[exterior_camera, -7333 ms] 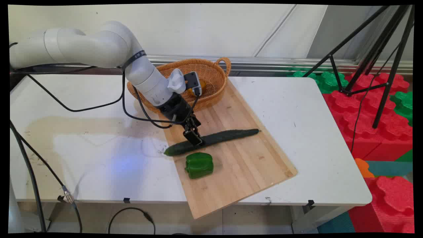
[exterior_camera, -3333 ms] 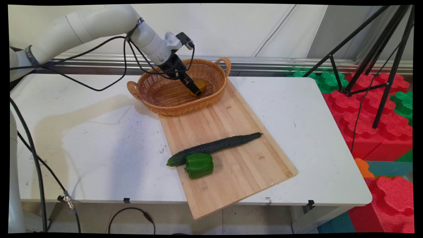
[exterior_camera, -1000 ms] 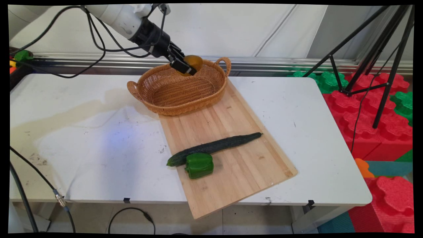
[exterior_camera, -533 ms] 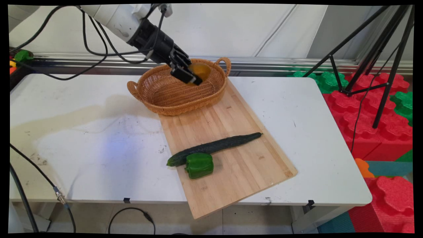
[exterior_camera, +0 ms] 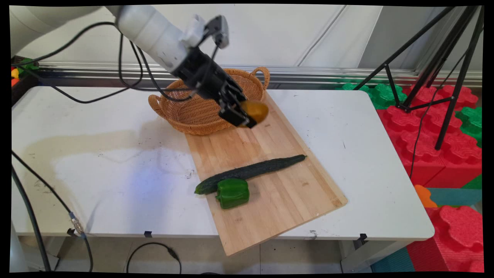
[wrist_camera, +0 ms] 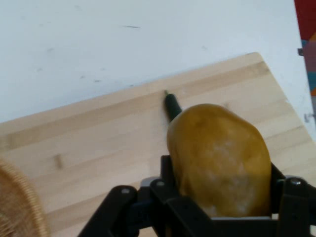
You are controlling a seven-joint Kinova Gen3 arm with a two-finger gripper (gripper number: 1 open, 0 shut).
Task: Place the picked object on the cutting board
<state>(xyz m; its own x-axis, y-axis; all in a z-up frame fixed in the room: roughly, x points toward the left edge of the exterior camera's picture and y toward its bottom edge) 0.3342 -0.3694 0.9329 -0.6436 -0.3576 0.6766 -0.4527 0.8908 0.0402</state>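
Potato (exterior_camera: 255, 111) sits clamped between the black fingers (exterior_camera: 235, 116), held in the air above the far end of the wooden cutting board (exterior_camera: 270, 193), just past the rim of the wicker basket (exterior_camera: 185, 112). Nearer on the board lie a cucumber (exterior_camera: 251, 170) and a green pepper (exterior_camera: 232, 193), touching. The board rests on the white counter (exterior_camera: 366, 154).

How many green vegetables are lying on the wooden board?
2: a cucumber lies across the cutting board, and a green pepper sits touching its near side. The gripper holds a yellow-brown potato above.
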